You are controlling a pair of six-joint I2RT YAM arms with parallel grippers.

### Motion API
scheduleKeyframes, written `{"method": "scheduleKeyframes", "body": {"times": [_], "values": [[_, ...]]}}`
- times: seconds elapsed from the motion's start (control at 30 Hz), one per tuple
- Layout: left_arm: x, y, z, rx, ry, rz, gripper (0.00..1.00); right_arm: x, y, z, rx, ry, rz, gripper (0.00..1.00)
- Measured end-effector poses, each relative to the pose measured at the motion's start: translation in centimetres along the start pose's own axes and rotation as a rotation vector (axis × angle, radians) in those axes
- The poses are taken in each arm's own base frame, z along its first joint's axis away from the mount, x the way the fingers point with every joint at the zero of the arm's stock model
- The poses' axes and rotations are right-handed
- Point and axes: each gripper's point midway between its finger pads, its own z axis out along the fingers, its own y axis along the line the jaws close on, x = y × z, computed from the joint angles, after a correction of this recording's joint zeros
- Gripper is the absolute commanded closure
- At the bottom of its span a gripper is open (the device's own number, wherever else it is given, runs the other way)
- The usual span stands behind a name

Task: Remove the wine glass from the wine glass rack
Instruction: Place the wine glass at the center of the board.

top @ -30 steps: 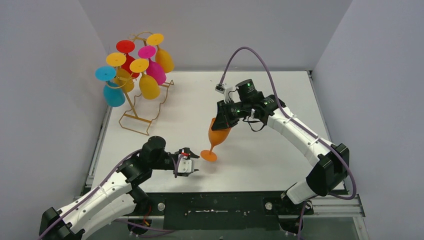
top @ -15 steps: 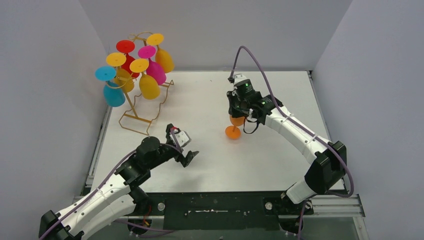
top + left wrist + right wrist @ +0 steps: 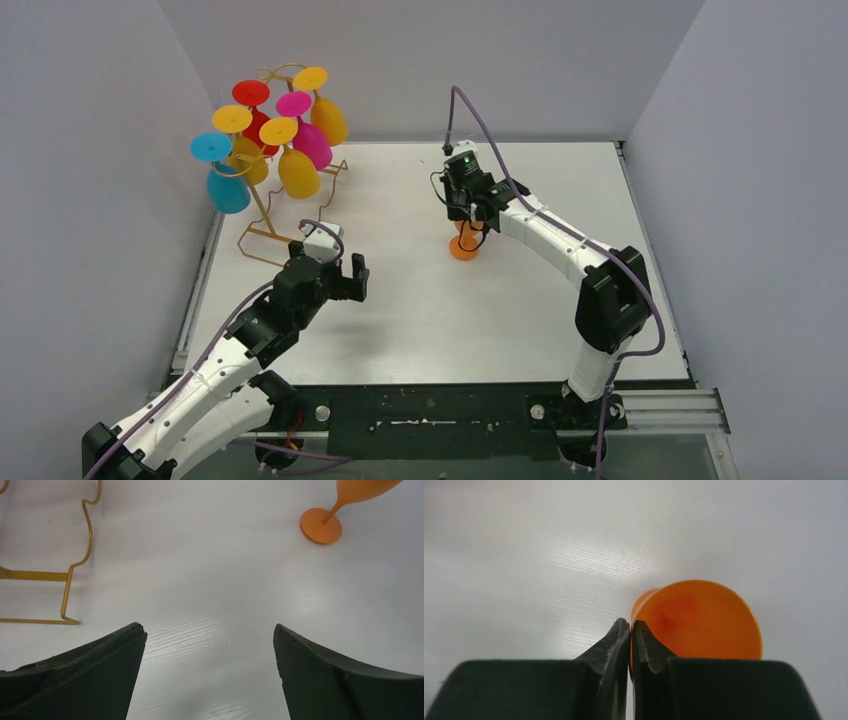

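Note:
An orange wine glass [image 3: 464,246] stands stem-down at the table's middle, its foot on or just above the surface. My right gripper [image 3: 466,218] is above it, shut on the bowl's rim. In the right wrist view the jaws [image 3: 630,625] pinch the glass wall, with the orange bowl [image 3: 704,620] open below. The left gripper [image 3: 346,279] hovers open and empty near the gold wine glass rack [image 3: 272,214]. Through the left wrist view its wide-apart fingers [image 3: 207,630] frame bare table, the rack's wavy base rail [image 3: 88,540] sits at left, and the orange glass foot [image 3: 321,526] is at top right.
Several coloured glasses hang upside down on the rack, among them a blue one [image 3: 226,186], a yellow one [image 3: 298,170] and a magenta one [image 3: 312,142]. Grey walls close in the table's left, back and right sides.
My left gripper opened wide and swung away from the orange glass's foot, back toward the rack. The right gripper turned the tilted glass upright and carried it farther back.

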Motion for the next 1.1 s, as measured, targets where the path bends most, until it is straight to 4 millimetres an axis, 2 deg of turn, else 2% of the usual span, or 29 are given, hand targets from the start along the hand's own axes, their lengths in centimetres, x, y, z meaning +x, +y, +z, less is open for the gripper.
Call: {"method": "scheduleKeyframes", "body": {"times": [0.13, 0.3, 0.5, 0.63, 0.8, 1.1], "values": [[-0.5, 1.6, -0.5, -0.078, -0.023, 0.001, 0.03, 0.1, 0.4, 1.7, 0.001, 0.016, -0.013, 0.99], [-2.0, 2.7, -1.6, -0.120, -0.090, -0.018, 0.02, -0.7, 0.9, 2.5, -0.004, 0.008, -0.018, 0.95], [-2.4, 3.4, -1.9, -0.155, -0.109, -0.009, 0.03, -0.7, 0.9, 2.5, -0.008, 0.015, -0.032, 0.87], [-2.1, 3.8, -1.7, -0.177, -0.097, 0.001, 0.03, -0.6, 1.0, 2.2, -0.016, 0.030, -0.040, 0.74], [-1.9, 4.1, -1.6, -0.187, -0.087, -0.006, 0.03, -0.8, 1.2, 1.9, -0.026, 0.035, -0.046, 0.69], [-1.6, 4.3, -1.4, -0.188, -0.069, -0.034, 0.03, -2.1, 1.6, 1.1, -0.047, 0.013, -0.044, 0.67]]}}
